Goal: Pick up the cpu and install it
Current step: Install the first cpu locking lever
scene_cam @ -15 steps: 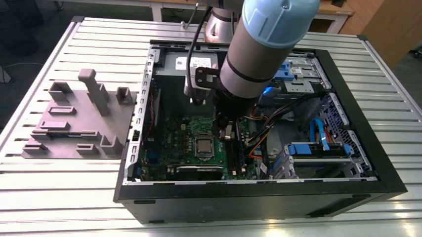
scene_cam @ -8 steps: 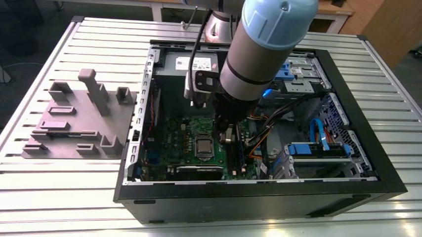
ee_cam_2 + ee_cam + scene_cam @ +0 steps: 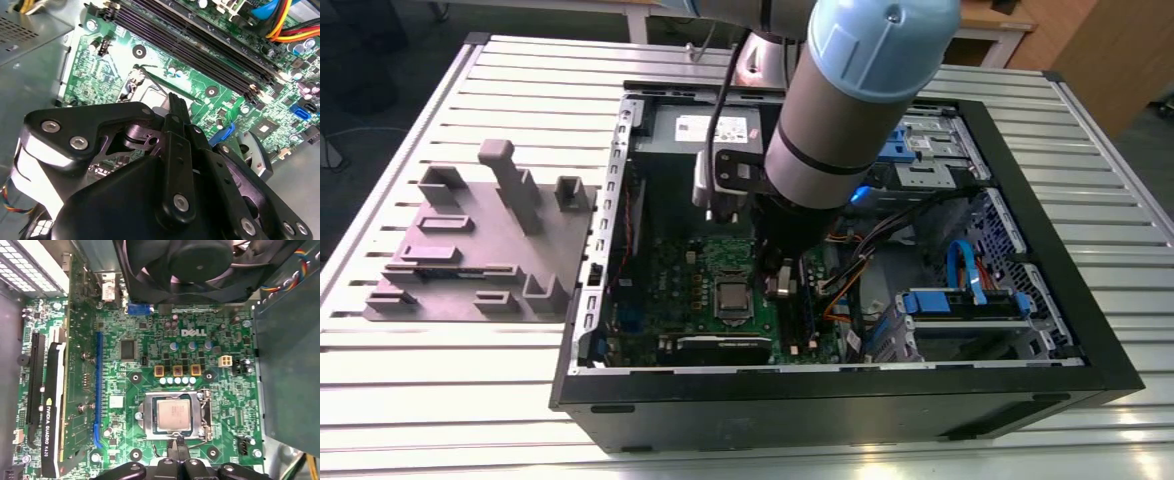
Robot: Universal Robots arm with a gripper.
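Exterior view: we see the arm [image 3: 854, 100] reaching down into an open computer case [image 3: 1067, 375] that lies on its side on a slatted metal worktop [image 3: 454, 400]. A grey-mauve block [image 3: 480, 240] with upright posts stands on the worktop at the exterior view's left, just beside the case. The green motherboard [image 3: 674, 290] covers the floor of the case beneath the arm.

First wrist view: we look straight down on the board. The cpu [image 3: 173, 414], a small square chip with a silvery top, sits flat in its socket near the middle of the board, ringed by the silver socket frame [image 3: 206, 412]. The hand [image 3: 176, 441] hangs just beside the socket's edge and carries nothing that we can see. We cannot tell whether it touches the frame. A black fan [image 3: 200, 265] sits at one side of the board, and a graphics card [image 3: 52, 410] stands in a slot well apart from the socket.

Second wrist view: we see the hand from behind, its fingers [image 3: 176, 145] drawn together to a narrow tip over the socket. Dark memory slots [image 3: 200, 45] run across the board beyond it, with coloured cables [image 3: 285, 20] past them.
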